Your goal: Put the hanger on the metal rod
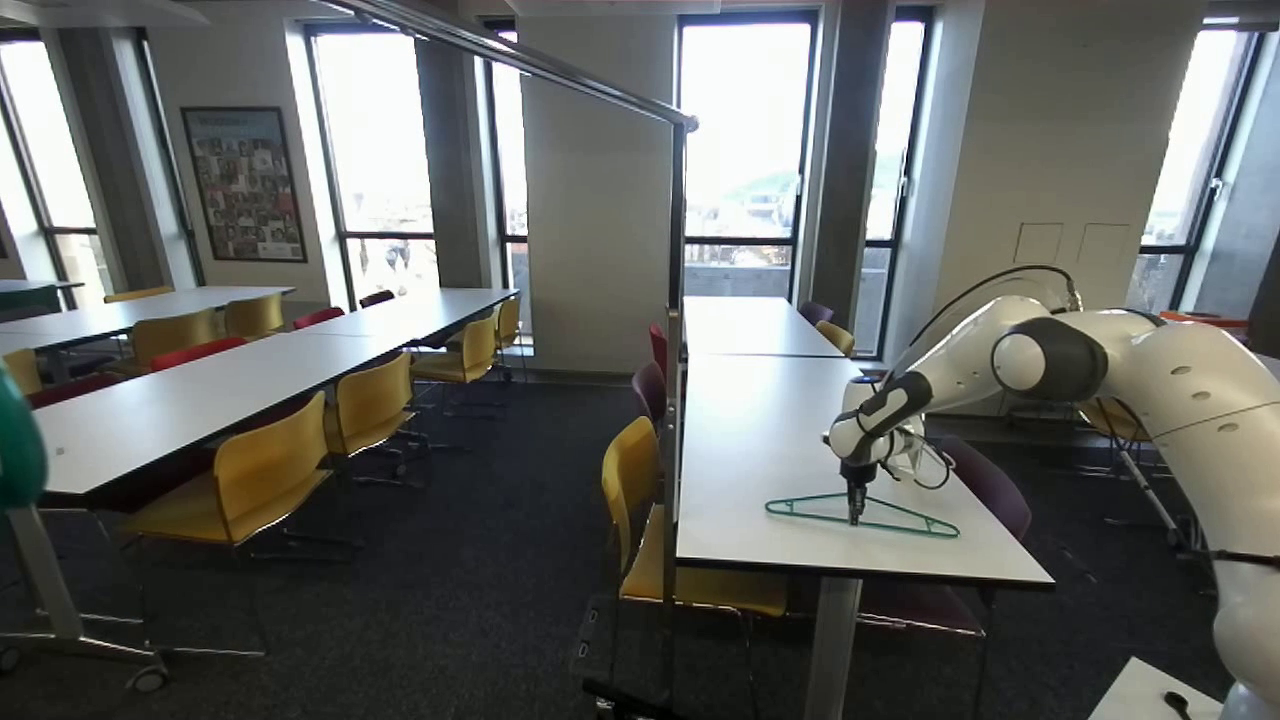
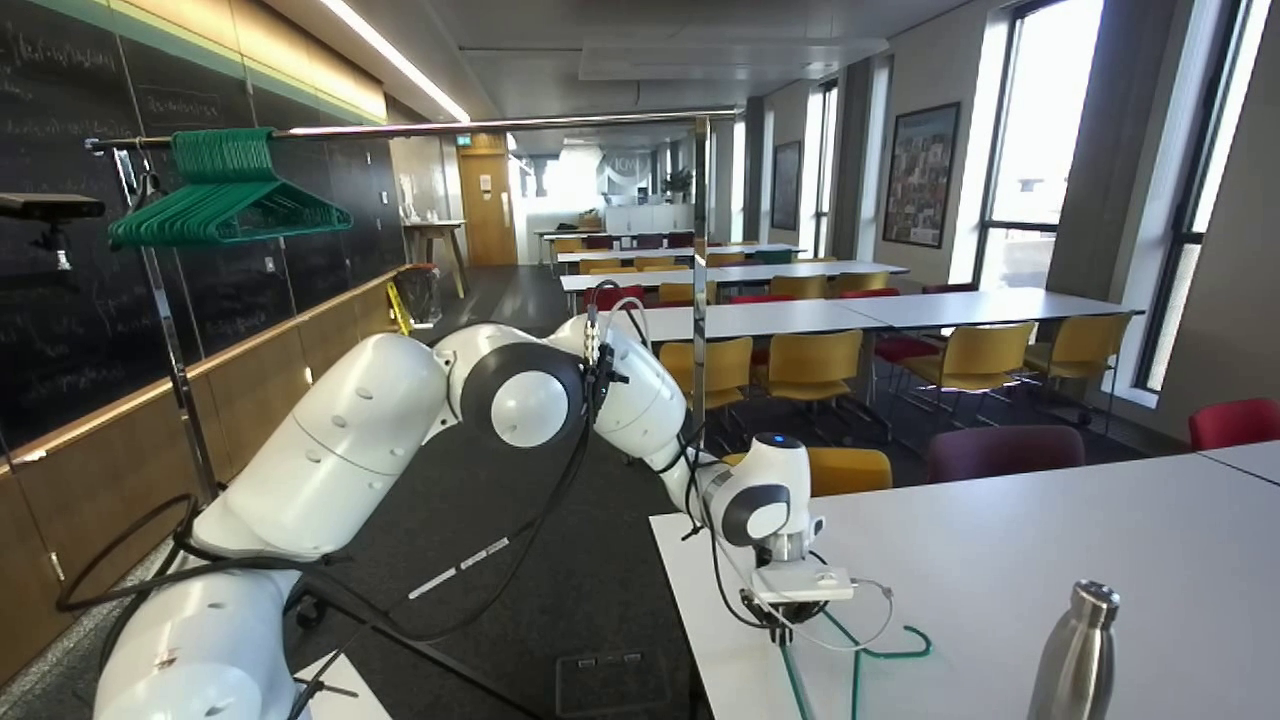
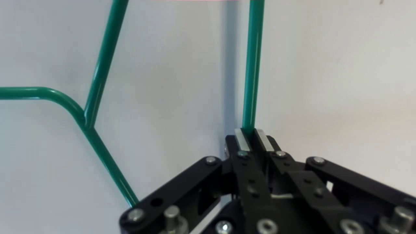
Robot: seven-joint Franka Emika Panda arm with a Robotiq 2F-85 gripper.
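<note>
One thin green hanger (image 3: 253,65), held. The gripper (image 3: 253,139) points down, jaws drawn in narrow and pinching the long bottom bar (image 3: 250,107), the side opposite the hook (image 2: 895,655). Hanger about level, low at the near end of the white surface (image 1: 780,420) in an exterior view; in the wrist view a shadow (image 3: 229,65) runs just beside the bar. Whether any part touches the surface, cannot tell. Metal rod (image 2: 500,125) well above and apart from the hanger in both exterior views, joined to an upright post (image 1: 677,250). Green hangers (image 2: 205,210) in a tight bunch hang near the rod's left end in an exterior view. Steel bottle (image 2: 1075,660) on the surface, right of the held hanger, its base cut off by the frame. White arm (image 1: 1220,390) reaches in from the right in an exterior view. Yellow chair (image 1: 630,470) left of the surface; tall windows (image 1: 745,140) along the far wall (image 1: 600,200).
</note>
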